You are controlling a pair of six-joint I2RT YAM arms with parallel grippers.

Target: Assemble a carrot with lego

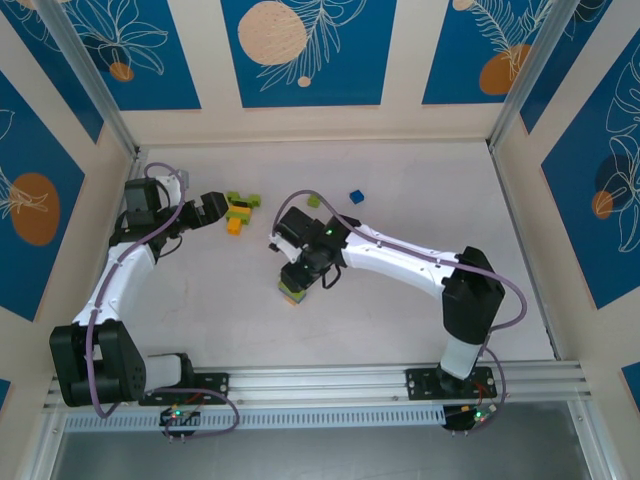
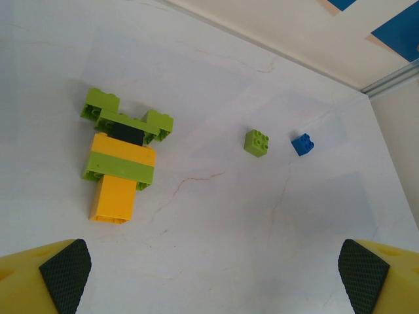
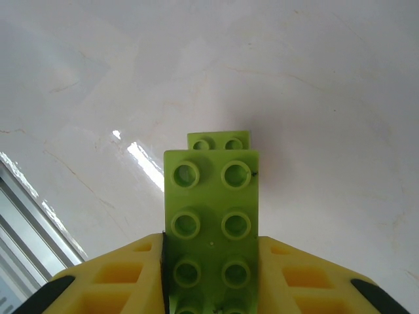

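The white table (image 1: 210,320), glossy and faintly veined, carried lego toward its far side; a flat assembly (image 1: 240,211) lay on the left, with lime green bricks at its far end, then a black one, then orange, a lime green band and orange again; a loose lime green brick (image 1: 313,201) sat well to its right; a blue brick (image 1: 356,196) lay near that one, not touching it.
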